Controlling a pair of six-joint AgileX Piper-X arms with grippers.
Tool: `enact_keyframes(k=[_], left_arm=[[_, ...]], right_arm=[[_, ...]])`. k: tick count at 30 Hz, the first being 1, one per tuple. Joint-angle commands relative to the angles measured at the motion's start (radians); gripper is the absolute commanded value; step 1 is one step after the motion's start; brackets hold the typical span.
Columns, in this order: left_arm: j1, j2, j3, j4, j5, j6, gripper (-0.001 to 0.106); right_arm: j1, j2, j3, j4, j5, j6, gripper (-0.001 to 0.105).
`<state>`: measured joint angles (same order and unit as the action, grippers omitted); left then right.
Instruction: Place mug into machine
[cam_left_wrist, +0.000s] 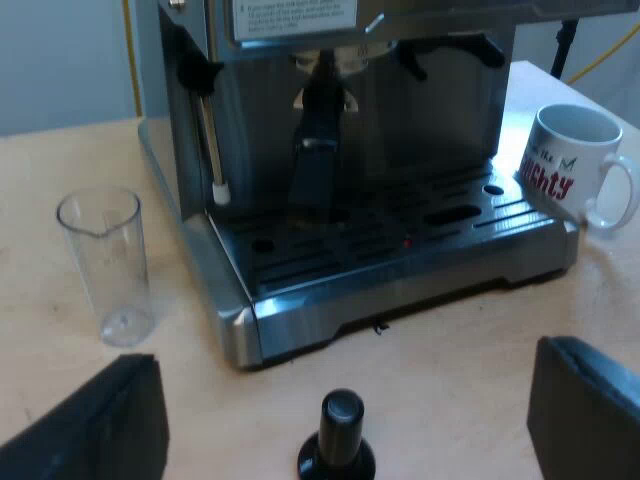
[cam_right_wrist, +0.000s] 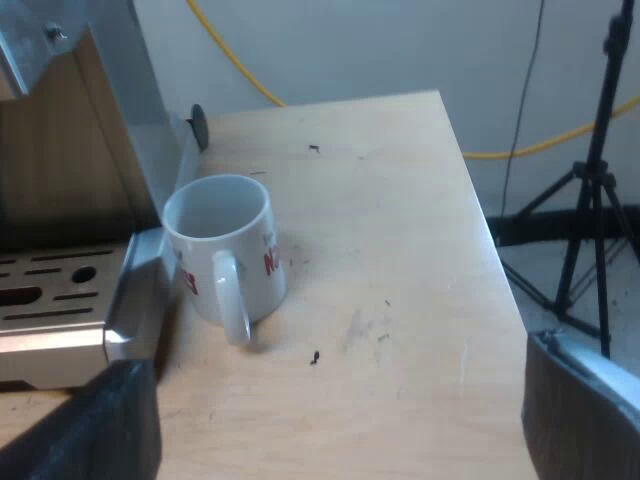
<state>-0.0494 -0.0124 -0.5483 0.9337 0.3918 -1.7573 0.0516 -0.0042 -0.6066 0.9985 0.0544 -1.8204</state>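
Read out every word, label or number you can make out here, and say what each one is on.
"ghty": red letters on the white mug; the word's start curves out of sight.
Small dark lettering beside a green tick above it: too blurred to read.
A white label high on the espresso machine: print too small to read.
Red letters by the mug's handle in the right wrist view: cut off, unreadable.

Light wooden table (cam_left_wrist: 450, 370) carries the espresso machine (cam_left_wrist: 400, 270). Clear measuring glass (cam_left_wrist: 105, 265) stands upright near one side of it. White mug (cam_left_wrist: 575, 165), red lettering, stands upright just beside the opposite drip-tray corner. Black-knob tamper (cam_left_wrist: 338, 440) stands at the machine's front, apart from it.
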Motion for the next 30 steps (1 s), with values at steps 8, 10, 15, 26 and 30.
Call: enact_keyframes(k=[8, 10, 15, 26, 30], left_arm=[[-0.189, 0.128, -0.031, -0.233, 0.028, -0.016, 0.086], [-0.213, 0.173, -0.031, -0.272, 0.031, -0.016, 0.086], [-0.272, 0.290, -0.031, -0.371, 0.031, -0.016, 0.086], [-0.442, 0.543, -0.031, -0.573, 0.031, -0.016, 0.086], [-0.496, 0.609, -0.031, -0.604, 0.021, -0.016, 0.086]], right_arm=[[0.011, 0.170, -0.080, -0.012, -0.090, -0.020, 0.087], [0.024, 0.197, -0.079, -0.032, -0.090, -0.023, 0.087], [0.065, 0.270, -0.079, -0.067, -0.090, -0.059, 0.087], [0.108, 0.432, -0.079, -0.173, -0.074, -0.070, 0.087], [0.108, 0.480, -0.079, -0.191, -0.074, -0.070, 0.087]])
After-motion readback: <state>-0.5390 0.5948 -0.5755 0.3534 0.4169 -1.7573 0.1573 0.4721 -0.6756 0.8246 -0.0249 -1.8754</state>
